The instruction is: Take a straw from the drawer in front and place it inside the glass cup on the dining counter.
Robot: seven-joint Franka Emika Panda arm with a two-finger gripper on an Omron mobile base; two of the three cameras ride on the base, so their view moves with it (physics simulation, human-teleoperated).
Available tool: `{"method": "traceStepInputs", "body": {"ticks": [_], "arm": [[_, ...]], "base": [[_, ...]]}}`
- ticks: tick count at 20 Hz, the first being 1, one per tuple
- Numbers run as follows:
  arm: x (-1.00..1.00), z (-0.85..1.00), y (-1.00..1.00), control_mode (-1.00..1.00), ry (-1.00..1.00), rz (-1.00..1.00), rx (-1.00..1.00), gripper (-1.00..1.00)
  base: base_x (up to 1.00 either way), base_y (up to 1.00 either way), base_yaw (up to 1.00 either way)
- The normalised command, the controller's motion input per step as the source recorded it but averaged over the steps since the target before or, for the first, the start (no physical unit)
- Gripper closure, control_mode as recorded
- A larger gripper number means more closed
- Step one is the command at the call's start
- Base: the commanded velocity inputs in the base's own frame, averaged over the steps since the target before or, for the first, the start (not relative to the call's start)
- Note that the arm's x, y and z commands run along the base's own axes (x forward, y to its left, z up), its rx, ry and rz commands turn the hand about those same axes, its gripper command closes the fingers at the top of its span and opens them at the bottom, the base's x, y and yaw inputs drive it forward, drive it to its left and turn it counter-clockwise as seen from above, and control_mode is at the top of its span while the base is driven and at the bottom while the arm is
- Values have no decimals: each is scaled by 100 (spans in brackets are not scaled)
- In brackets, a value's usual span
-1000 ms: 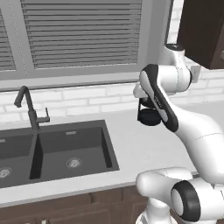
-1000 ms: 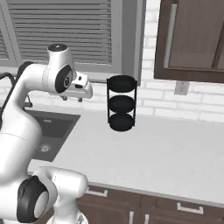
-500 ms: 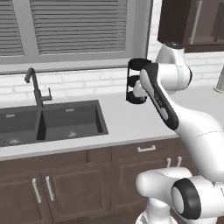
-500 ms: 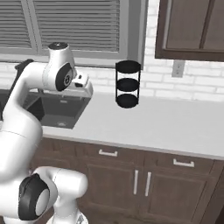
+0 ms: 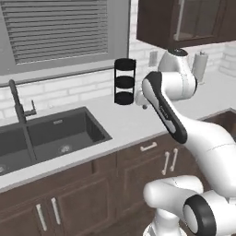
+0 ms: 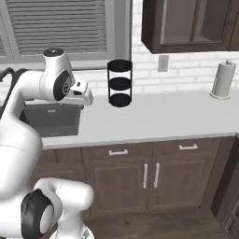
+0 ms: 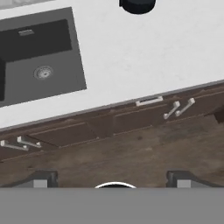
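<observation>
So a light-grey counter (image 6: 154, 116) is being shown along a white brick wall, with a dark sink (image 5: 50, 138) sunk into it and a black faucet (image 5: 20, 113) standing behind the basin. A black three-tier rack (image 6: 120, 83) is sitting near the wall, and a paper towel roll (image 6: 221, 79) is parked far off toward the corner. Dark-brown cabinets are running underneath; the drawer (image 6: 119, 151) is sitting closed, flush with its neighbours. The gripper (image 7: 109, 178) is being held wide apart above the floor in front of the cabinets, nothing gripped or touched. Plenty of bare counter is being left between rack and front edge.
</observation>
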Motion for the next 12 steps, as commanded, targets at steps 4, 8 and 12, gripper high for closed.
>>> {"method": "traceStepInputs", "body": {"ticks": [4, 8, 12], "arm": [[0, 0, 0, 100, 0, 0, 0, -100], [0, 0, 0, 100, 0, 0, 0, -100], [0, 0, 0, 100, 0, 0, 0, -100]], "base": [[3, 89, -54], [16, 82, -55], [30, 66, -54]]}}
